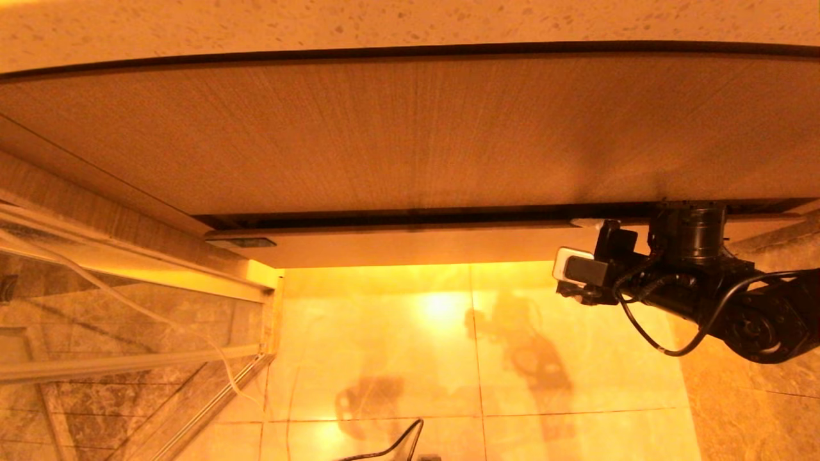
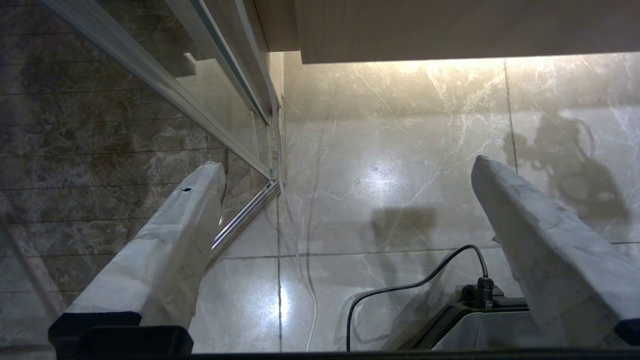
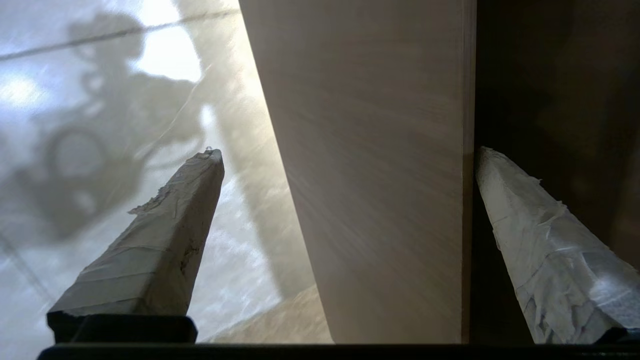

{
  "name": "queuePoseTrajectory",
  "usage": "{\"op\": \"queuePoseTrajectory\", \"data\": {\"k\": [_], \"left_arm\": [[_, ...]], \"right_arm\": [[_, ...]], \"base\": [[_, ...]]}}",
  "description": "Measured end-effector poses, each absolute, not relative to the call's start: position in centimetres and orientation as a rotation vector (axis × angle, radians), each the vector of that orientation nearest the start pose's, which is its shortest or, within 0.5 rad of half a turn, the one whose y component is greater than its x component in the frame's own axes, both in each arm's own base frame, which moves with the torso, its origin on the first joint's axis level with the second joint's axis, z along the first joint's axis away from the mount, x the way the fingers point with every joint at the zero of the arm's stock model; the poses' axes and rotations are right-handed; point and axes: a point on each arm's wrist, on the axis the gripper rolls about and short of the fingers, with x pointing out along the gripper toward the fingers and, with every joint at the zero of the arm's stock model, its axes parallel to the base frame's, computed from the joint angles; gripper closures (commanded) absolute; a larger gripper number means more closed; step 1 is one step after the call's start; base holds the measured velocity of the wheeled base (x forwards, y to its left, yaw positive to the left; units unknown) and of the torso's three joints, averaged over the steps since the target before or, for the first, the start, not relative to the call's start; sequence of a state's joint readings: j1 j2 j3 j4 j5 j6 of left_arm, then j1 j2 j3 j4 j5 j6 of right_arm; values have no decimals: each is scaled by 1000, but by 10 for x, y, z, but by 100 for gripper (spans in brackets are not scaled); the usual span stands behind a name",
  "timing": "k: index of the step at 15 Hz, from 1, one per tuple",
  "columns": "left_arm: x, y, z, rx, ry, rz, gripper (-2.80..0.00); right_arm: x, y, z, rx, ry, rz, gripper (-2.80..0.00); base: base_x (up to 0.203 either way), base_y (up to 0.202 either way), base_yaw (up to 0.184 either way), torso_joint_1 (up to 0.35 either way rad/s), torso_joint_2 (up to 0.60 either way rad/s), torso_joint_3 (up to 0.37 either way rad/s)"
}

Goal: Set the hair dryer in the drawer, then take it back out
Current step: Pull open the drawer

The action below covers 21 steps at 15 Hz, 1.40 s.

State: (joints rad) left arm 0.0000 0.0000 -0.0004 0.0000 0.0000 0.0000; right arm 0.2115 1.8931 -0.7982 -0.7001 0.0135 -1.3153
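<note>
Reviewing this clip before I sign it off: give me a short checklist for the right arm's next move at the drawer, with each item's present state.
1. Right gripper open: ok, fingers spread wide.
2. Fingers straddle the drawer front panel: ok, one finger outside over the floor, the other in the dark gap behind it.
3. Fingers touching the panel: cannot tell.
4. Drawer open enough to take anything: not ok, only a narrow gap shows.
5. Hair dryer located: not ok, in no view.
6. Left gripper out of the way: ok, open, hanging over the floor.
</note>
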Motion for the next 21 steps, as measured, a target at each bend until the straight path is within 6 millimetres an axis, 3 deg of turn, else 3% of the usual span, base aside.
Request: {"op": "queuePoseTrajectory", "data": {"k": [10, 14, 21], "left_arm": [[-23, 0, 75, 0, 0, 0, -280], [-23, 0, 75, 0, 0, -1, -280], [-23, 0, 75, 0, 0, 0, -280]], "right_arm": [[316, 68, 117, -1358, 343, 486, -280], [317, 64, 136, -1379, 319, 333, -280], [317, 63, 151, -1394, 390, 271, -280]], "base": [[0, 0, 0, 0, 0, 0], [0, 0, 0, 0, 0, 0], [0, 0, 0, 0, 0, 0]]}}
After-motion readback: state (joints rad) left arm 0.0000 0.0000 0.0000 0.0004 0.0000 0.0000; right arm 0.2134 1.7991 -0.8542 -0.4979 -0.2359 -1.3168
